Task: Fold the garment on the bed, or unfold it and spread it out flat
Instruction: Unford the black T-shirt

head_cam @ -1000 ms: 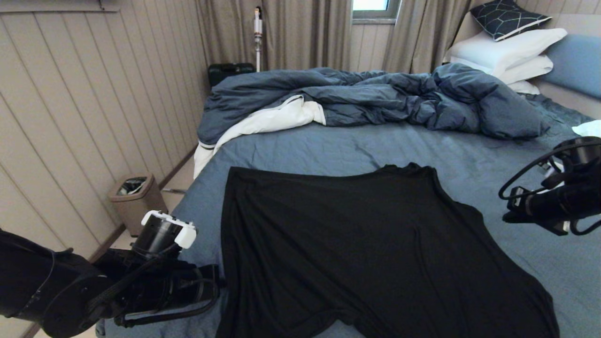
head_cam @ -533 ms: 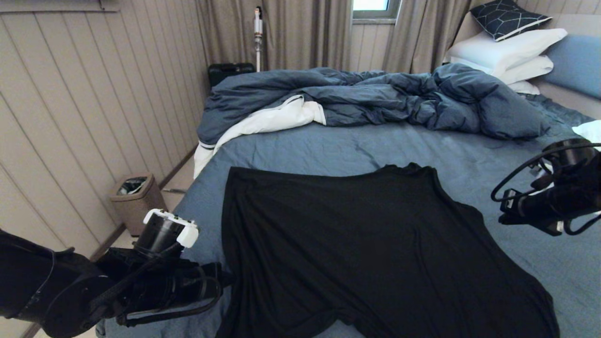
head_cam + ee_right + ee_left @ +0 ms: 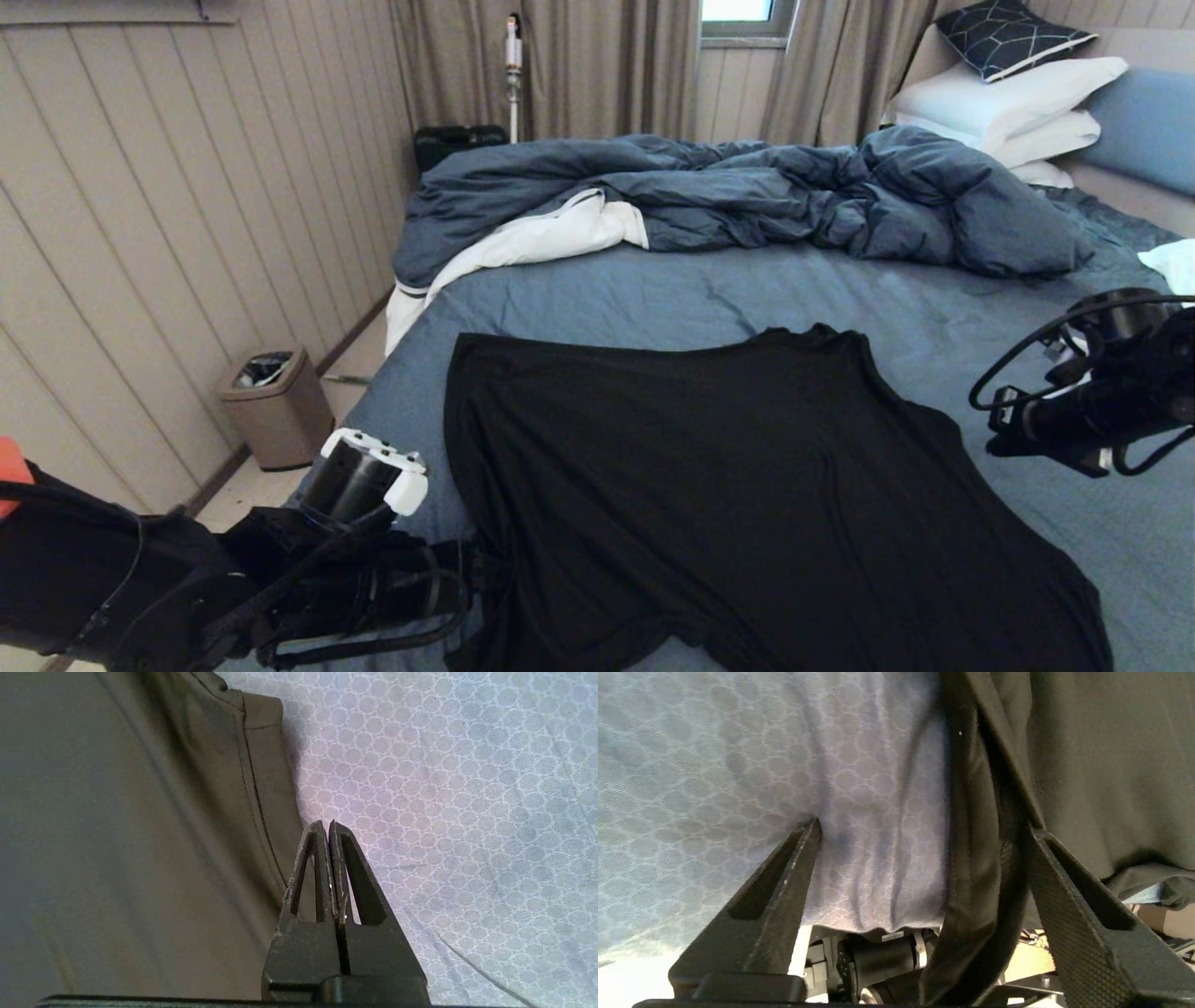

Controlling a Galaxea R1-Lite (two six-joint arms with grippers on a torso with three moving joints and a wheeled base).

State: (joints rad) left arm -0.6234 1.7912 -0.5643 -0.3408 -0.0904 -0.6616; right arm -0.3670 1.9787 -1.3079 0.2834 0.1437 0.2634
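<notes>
Black T-shirt (image 3: 747,504) lies spread on the near half of the bed (image 3: 653,289), plain side up, with bare blue sheet beyond it up to the rumpled duvet (image 3: 747,191). Bin (image 3: 275,406) on the floor holds crumpled rubbish. Left hand (image 3: 924,830) is low at the shirt's left edge, fingers apart astride the hem. Right hand (image 3: 327,826) hovers beside the right edge, fingers together, holding nothing.

A home bedroom: a large bed (image 3: 653,289) with rumpled duvet (image 3: 747,191) and stacked pillows (image 3: 1008,103), drawn curtains (image 3: 579,65) (a small window above), a waste bin (image 3: 275,406).
</notes>
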